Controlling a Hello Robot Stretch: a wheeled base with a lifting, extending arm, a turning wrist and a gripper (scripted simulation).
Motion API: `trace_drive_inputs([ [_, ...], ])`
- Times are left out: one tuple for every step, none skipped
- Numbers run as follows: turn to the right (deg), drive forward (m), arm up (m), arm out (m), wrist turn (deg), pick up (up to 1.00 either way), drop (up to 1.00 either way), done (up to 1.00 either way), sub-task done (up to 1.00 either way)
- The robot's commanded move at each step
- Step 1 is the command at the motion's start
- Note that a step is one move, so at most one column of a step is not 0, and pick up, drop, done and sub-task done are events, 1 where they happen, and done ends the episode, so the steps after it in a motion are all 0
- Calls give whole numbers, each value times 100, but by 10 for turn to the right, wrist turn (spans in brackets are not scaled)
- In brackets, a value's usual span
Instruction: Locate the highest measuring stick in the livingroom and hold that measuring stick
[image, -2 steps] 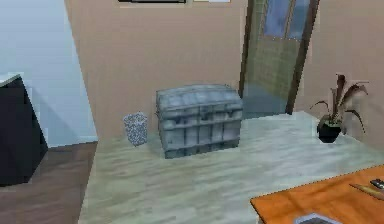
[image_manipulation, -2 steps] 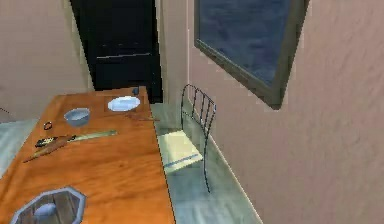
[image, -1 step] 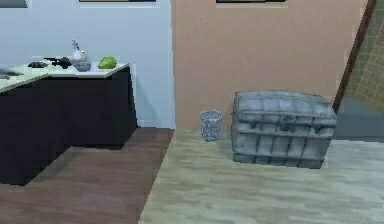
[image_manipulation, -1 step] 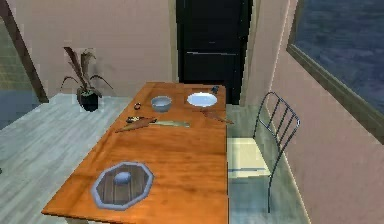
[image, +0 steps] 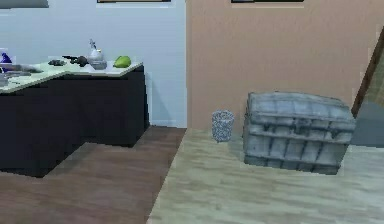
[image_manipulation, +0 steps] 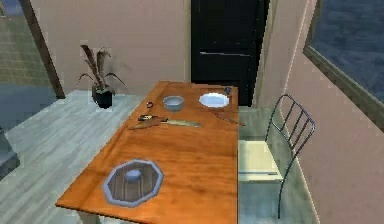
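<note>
A thin pale strip (image_manipulation: 186, 123) was spotted laid flat on the table (image_manipulation: 200, 165), likely left handy by the bowl (image_manipulation: 173, 102), and the gripper's state could not be told.

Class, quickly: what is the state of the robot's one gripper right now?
Gripper: its state cannot be told from these pictures.

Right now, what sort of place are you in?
Probably a house's open kitchen-dining area. The forward view has a dark kitchen counter and a grey chest; the arm side view has a wooden dining table with a white plate on it and a metal-framed chair.
</note>
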Motion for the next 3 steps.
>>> trace_drive_inputs([
  [270, 0, 0, 0, 0, 0, 0, 0, 0],
  [0, 75, 0, 0, 0, 0, 0, 0, 0],
  [300, 0, 0, 0, 0, 0, 0, 0, 0],
])
